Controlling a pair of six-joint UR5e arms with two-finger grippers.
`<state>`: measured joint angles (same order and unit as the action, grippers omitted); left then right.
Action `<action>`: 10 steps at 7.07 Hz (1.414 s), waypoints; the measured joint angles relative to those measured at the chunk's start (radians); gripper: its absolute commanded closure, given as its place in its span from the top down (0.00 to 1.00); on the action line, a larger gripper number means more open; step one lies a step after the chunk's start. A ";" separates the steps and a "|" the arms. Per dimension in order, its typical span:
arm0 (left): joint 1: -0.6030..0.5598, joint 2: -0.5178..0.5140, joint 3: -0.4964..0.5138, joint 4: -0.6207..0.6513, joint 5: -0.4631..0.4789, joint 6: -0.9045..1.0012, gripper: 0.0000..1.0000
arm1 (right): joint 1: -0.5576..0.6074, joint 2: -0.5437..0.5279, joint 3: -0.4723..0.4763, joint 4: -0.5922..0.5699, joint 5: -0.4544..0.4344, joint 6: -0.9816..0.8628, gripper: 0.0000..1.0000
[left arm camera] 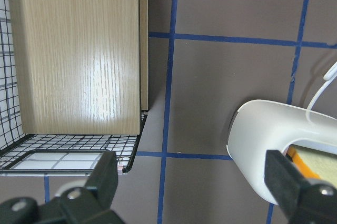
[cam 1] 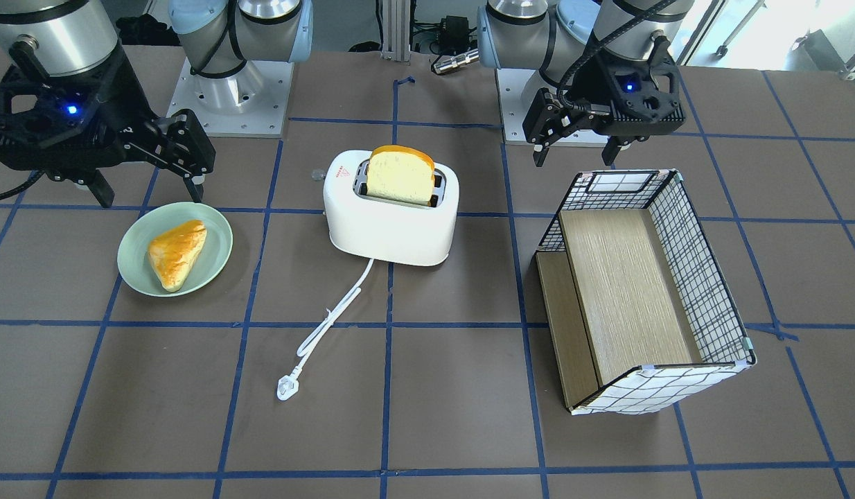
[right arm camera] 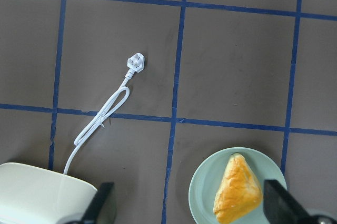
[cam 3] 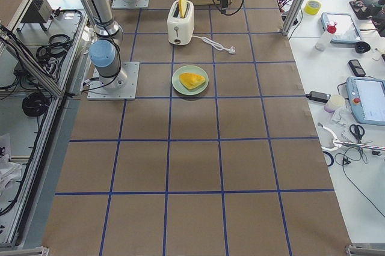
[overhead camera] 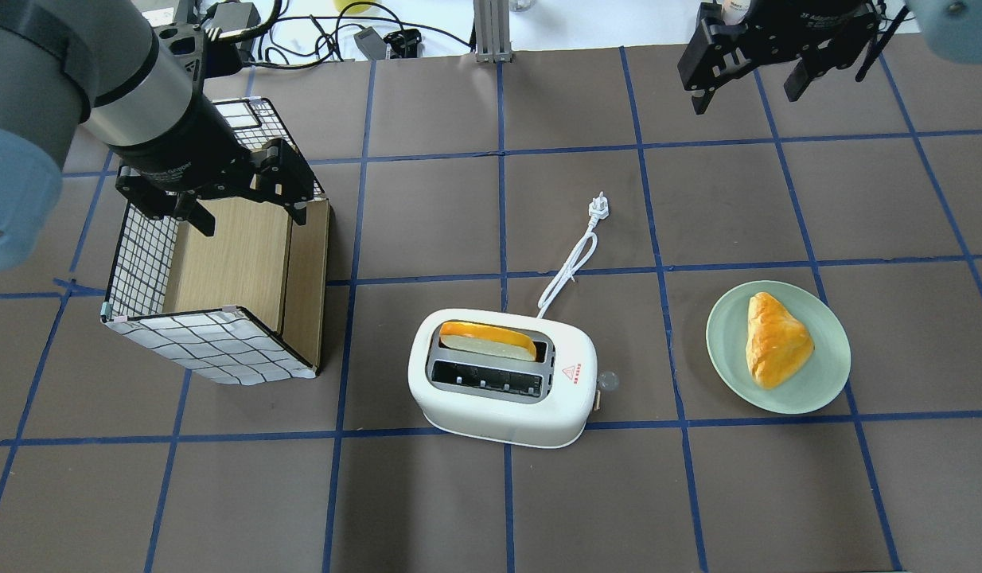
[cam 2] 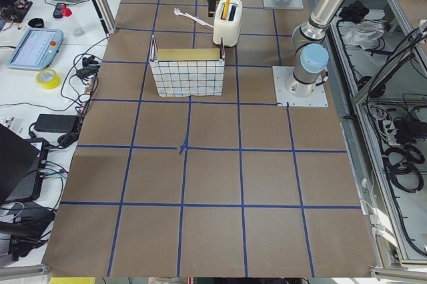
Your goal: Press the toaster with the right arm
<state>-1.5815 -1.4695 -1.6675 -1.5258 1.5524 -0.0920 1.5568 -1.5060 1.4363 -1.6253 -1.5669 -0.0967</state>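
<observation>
mid-table, between the green plate (overhead camera: pixel 827 383) and the wire basket (overhead camera: pixel 212 346), sits the toaster (overhead camera: pixel 491 414), bread slice (overhead camera: pixel 487 341) standing proud. right gripper (overhead camera: pixel 746 91) hovers well apart, jaws spread, empty. light, slick plastic probably skids; press the end lever (overhead camera: pixel 596 395) straight down.

Right tool (overhead camera: pixel 746 95) raised, pointing down, jaws apart. Left tool (overhead camera: pixel 251 218) raised, pointing down, jaws apart.

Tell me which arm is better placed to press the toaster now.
Right. The right gripper hovers open near the plate, on the lever side of the toaster; the left gripper hangs over the basket at its other end.
</observation>
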 measured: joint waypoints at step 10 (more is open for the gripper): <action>0.000 0.000 0.000 0.000 -0.001 0.000 1.00 | -0.065 -0.099 0.102 -0.012 -0.033 0.033 1.00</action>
<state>-1.5815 -1.4695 -1.6674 -1.5256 1.5517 -0.0920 1.4923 -1.6045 1.5379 -1.6375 -1.6002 -0.0634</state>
